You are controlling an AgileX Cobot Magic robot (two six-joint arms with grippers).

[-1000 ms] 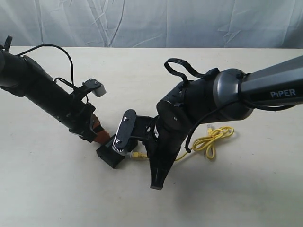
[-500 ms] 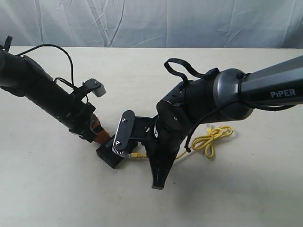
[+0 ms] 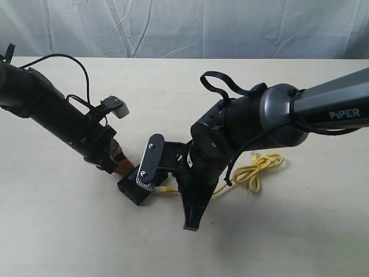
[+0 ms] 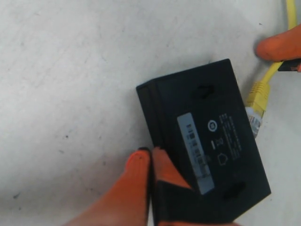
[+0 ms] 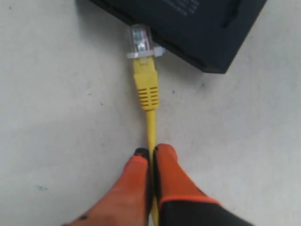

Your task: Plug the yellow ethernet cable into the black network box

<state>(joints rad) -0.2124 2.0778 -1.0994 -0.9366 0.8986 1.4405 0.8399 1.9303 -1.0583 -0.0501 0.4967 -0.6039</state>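
Note:
The black network box (image 4: 207,146) lies flat on the table, label side up, also seen low in the exterior view as the black network box (image 3: 136,190). My left gripper (image 4: 150,153) is shut with nothing between its orange fingers, its tip against the box's long side. My right gripper (image 5: 150,151) is shut on the yellow ethernet cable (image 5: 150,125) a short way behind the plug. The clear plug (image 5: 140,37) points at the box's edge (image 5: 188,28) and touches it or nearly so. The rest of the cable lies looped (image 3: 259,170) on the table.
The pale table (image 3: 69,231) stretches around the box. A grey cloth backdrop (image 3: 184,26) hangs behind it. The right arm's bulky wrist (image 3: 230,133) and its camera (image 3: 149,164) hide its fingers in the exterior view. The right finger (image 4: 280,47) shows in the left wrist view.
The right arm has hardly moved, keeping the yellow plug close to the box. The left arm and the box have stayed put.

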